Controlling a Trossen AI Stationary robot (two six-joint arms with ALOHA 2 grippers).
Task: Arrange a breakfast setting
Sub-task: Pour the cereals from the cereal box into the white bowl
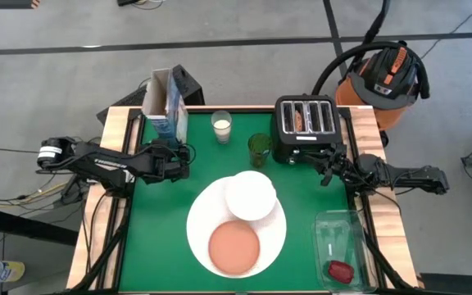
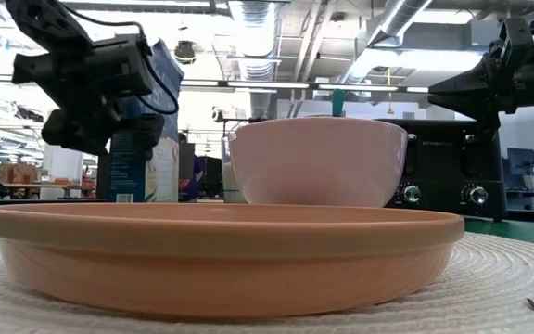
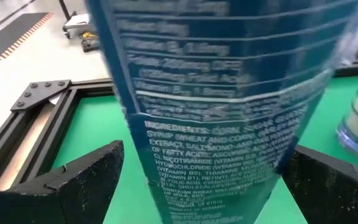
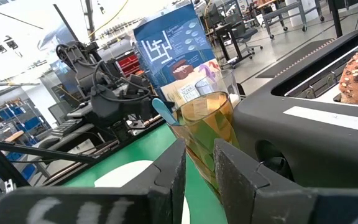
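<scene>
On the surface: one large white woven placemat, one white bowl (image 1: 250, 196), one salmon-pink plate (image 1: 234, 247), one blue cereal box (image 1: 165, 111), one toaster (image 1: 306, 127) (four slots), two glasses, one clear tray (image 1: 334, 231), one dark-red item (image 1: 339, 271).

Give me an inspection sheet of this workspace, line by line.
Surface: green table mat inside a wooden frame.
Job's things: large round white woven placemat carries the small salmon-pink plate and the smaller white bowl; blue cereal box stands at the far left corner; small dark-red item lies in the clear plastic tray.
Clutter: black four-slot toaster with bread in a slot; glass of milk; green-tinted glass.
Grippers: left gripper open, fingers either side of the box; right gripper part open, near the toaster.
Cables: black cables on the floor beyond the table.
Surroundings: orange shop vacuum with black hose.
</scene>
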